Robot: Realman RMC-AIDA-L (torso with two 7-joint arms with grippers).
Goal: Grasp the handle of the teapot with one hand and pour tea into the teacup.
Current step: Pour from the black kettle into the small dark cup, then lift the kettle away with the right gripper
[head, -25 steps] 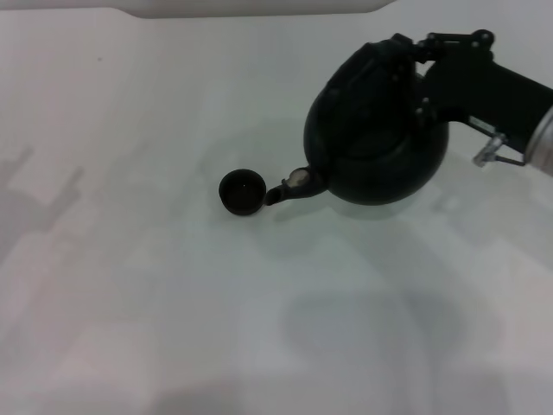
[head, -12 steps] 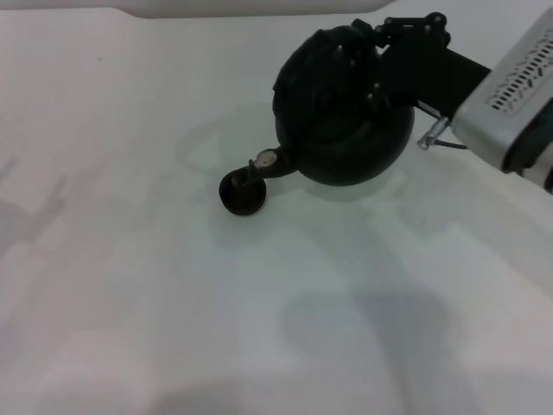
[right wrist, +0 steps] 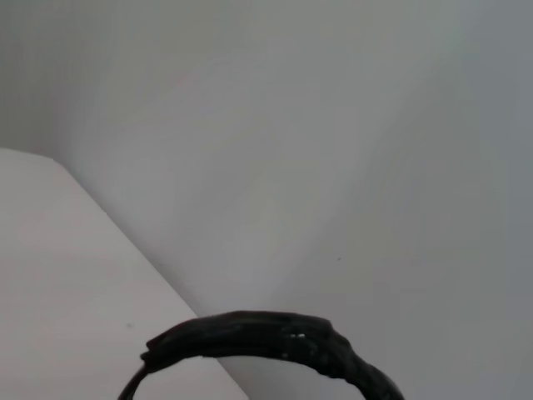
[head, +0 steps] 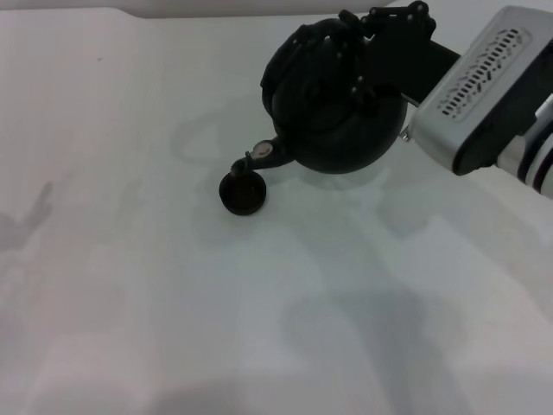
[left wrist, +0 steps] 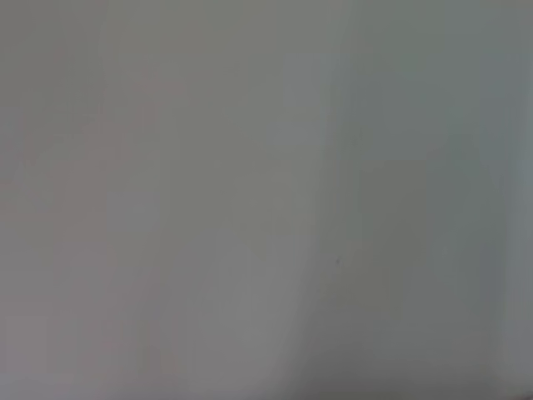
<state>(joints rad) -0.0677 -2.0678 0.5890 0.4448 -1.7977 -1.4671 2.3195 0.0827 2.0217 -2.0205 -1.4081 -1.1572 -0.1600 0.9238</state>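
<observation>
The round matte-black teapot (head: 333, 112) hangs in the air at the back right of the white table, tilted to the left. Its short spout (head: 257, 158) points down, just above the rim of the tiny dark teacup (head: 242, 194), which stands on the table. My right gripper (head: 390, 36) is shut on the black arched handle (head: 298, 41) at the top of the pot. The ribbed handle also shows in the right wrist view (right wrist: 266, 337). No liquid can be made out. My left gripper is out of view; its wrist view shows only a blank surface.
The white table (head: 173, 303) spreads in front and to the left of the cup. Its far edge (head: 130, 10) runs along the back. My right arm's silver wrist housing (head: 484, 86) reaches in from the right.
My right arm has carried the teapot left and toward the back and tilted it further. The spout has gone from beside the cup to over its rim. The cup has not moved.
</observation>
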